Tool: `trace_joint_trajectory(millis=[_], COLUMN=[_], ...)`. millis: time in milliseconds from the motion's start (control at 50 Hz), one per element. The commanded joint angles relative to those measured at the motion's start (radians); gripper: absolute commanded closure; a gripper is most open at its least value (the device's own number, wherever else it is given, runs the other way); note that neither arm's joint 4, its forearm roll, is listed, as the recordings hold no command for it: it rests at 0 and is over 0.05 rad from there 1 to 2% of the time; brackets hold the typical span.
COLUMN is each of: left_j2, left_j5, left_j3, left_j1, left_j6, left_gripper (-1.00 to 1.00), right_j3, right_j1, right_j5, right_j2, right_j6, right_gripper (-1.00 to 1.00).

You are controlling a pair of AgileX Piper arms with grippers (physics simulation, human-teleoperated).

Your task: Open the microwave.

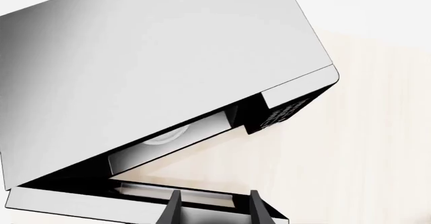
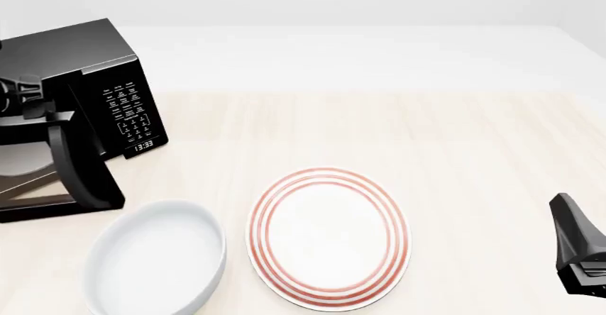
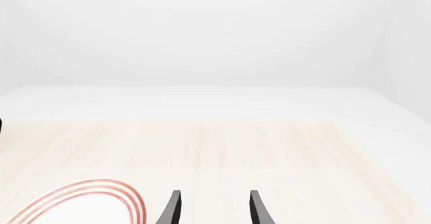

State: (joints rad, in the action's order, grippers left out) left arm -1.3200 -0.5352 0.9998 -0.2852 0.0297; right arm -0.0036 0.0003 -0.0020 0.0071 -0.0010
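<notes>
The black microwave (image 2: 90, 56) stands at the table's far left, its button panel (image 2: 130, 113) and clock facing the middle. Its door (image 2: 87, 164) is swung partly out toward the front, and the grey turntable (image 1: 165, 135) shows through the gap. In the left wrist view my left gripper (image 1: 215, 206) is open, with the fingertips (image 1: 173, 204) reaching over the door's top edge (image 1: 67, 206) to its inner side. I cannot tell if they touch it. My right gripper (image 3: 215, 206) is open and empty, low over the table's front right, far from the microwave.
A white plate with red rings (image 2: 327, 237) lies at the front centre, and it also shows in the right wrist view (image 3: 81, 204). A white bowl (image 2: 156, 258) sits to its left, just in front of the open door. The right arm's black body (image 2: 580, 255) is at the right edge.
</notes>
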Motion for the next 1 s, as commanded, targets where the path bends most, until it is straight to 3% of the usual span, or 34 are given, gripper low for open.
trace_joint_trajectory(millis=[20,1000], left_j2=[0.022,0.118], left_j5=[0.007,-0.026], left_j3=[-0.033,-0.089], left_j1=[-0.002,0.011], left_j6=[-0.01,-0.019], left_gripper=[-1.0,-1.0], right_j3=[0.0,0.0], right_j1=[0.0,0.0], right_j5=[0.0,0.0], right_j2=[0.0,0.0], right_j6=[0.0,0.0], right_gripper=[-1.0,-1.0])
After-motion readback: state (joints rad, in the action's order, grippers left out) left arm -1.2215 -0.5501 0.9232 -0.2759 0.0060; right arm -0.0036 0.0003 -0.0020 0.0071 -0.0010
